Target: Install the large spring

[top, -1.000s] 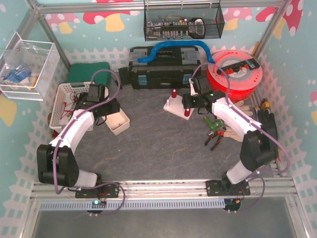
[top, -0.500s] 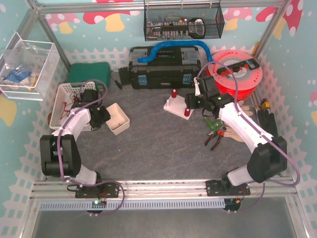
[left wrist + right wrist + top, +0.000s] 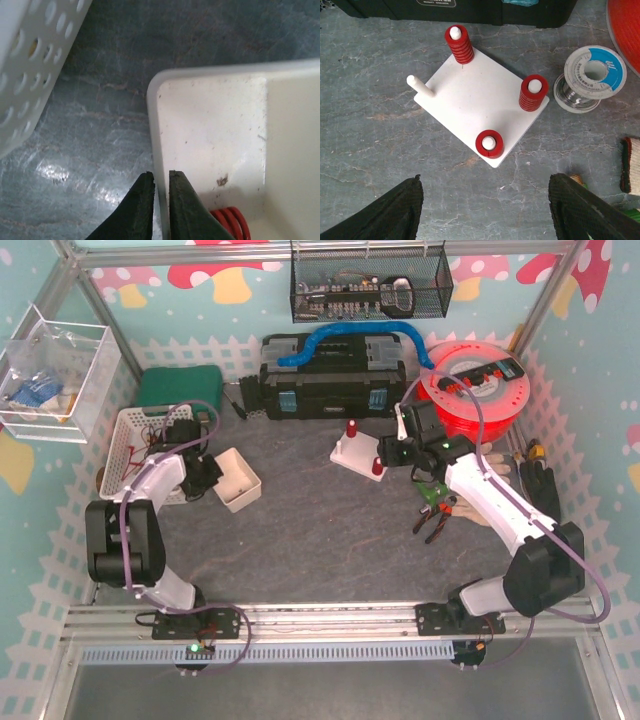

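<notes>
A white base plate (image 3: 475, 100) carries three red springs on pegs, at the far corner (image 3: 459, 44), the right corner (image 3: 534, 93) and the near corner (image 3: 489, 144). A fourth peg (image 3: 420, 86) at the left corner is bare. My right gripper (image 3: 485, 181) is open and empty, by the right side of the plate (image 3: 352, 452). My left gripper (image 3: 161, 174) is shut on the wall of a small white box (image 3: 210, 125), one finger inside, one outside. A red spring (image 3: 231, 222) lies in the box by the inner finger. The box (image 3: 238, 480) sits left of centre.
A perforated white basket (image 3: 140, 445) stands just left of the box. A black toolbox (image 3: 330, 375) and a red cable reel (image 3: 475, 390) are at the back. A solder spool (image 3: 592, 77) lies right of the plate. Pliers (image 3: 435, 515) lie near my right arm.
My left gripper has drawn back to the left and now clamps the box's left wall. My right gripper has moved only a little to the right.
</notes>
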Action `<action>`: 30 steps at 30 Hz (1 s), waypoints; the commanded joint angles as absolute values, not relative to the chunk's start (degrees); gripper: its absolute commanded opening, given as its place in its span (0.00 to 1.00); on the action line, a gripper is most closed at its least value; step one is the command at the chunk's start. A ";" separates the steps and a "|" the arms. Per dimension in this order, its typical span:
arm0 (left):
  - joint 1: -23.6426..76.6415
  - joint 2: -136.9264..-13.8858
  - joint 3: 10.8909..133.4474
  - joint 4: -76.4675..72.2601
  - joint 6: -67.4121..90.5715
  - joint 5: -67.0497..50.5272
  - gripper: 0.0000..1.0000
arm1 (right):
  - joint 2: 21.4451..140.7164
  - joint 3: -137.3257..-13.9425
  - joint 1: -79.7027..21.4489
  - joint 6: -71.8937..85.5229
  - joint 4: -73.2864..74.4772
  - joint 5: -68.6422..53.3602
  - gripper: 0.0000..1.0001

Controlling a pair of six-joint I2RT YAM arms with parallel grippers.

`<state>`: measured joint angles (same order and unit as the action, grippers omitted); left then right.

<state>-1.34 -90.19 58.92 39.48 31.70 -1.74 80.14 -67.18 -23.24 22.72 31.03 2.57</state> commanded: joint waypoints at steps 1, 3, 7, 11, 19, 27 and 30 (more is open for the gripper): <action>-1.57 -91.98 61.64 38.06 30.24 0.10 0.13 | 78.42 -65.47 -22.98 23.23 31.41 3.96 0.70; -1.52 -92.47 61.53 38.02 30.93 -0.07 0.10 | 78.35 -65.24 -23.03 23.17 31.38 4.33 0.70; -1.57 -92.93 61.50 37.49 31.86 -0.76 0.04 | 78.22 -64.57 -23.03 22.92 31.16 4.66 0.70; -1.71 -92.20 60.77 37.58 36.37 -2.94 0.00 | 78.62 -64.47 -22.94 22.35 30.86 4.89 0.71; -1.82 -85.40 55.57 37.68 57.44 -2.88 0.00 | 78.94 -64.34 -22.76 21.91 29.97 4.83 0.71; -1.24 -79.18 49.15 37.74 76.27 -3.03 0.00 | 77.97 -64.33 -22.59 20.55 29.97 5.35 0.72; -0.42 -77.47 48.98 38.38 79.51 1.22 0.00 | 77.68 -64.26 -22.59 20.48 29.97 5.21 0.72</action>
